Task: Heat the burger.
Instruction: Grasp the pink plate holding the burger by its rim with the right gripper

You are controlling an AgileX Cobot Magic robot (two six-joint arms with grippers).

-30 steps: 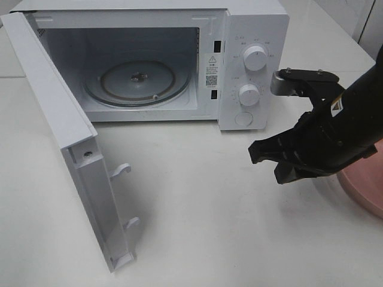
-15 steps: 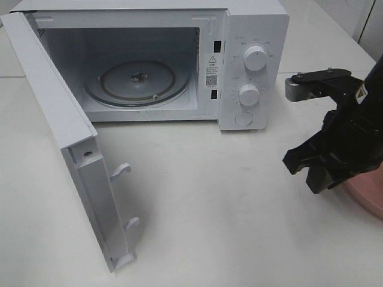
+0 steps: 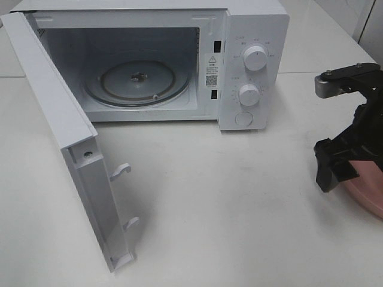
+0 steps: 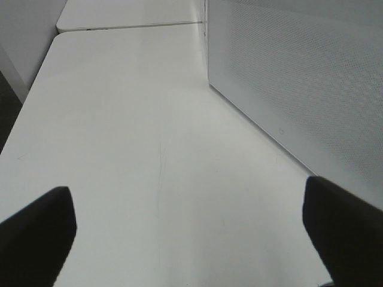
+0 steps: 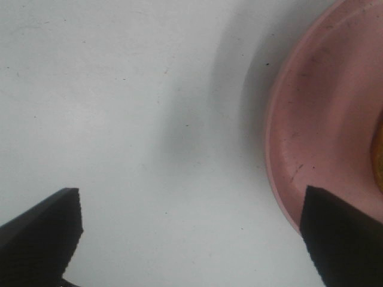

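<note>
While the microwave (image 3: 263,36) stands toward the far edge of the desk (image 3: 239,209), its door (image 3: 54,113) is swung wide open toward the near left corner, and the round glass turntable (image 3: 137,81) shows inside the cavity. The right gripper (image 3: 340,164) hangs close to the desk's right edge, over the near rim of the pink plate (image 3: 372,192). In its wrist view the two black fingertips (image 5: 42,230) are spread wide, gripping nothing. One is above the white desk top and the other is over the plate's rim.

The burger (image 5: 379,156) appears only as a thin yellow-orange sliver at the border of that wrist view. It sits on the plate, inside its rim and apart from both fingertips. The high camera does not catch it.

The left gripper (image 4: 191,236) lies outside the high camera's view. Its own camera shows its fingers wide apart and well above the desk top. A white dotted panel (image 4: 299,78) of the microwave runs alongside it, though it cannot be told which face of the microwave this is.
</note>
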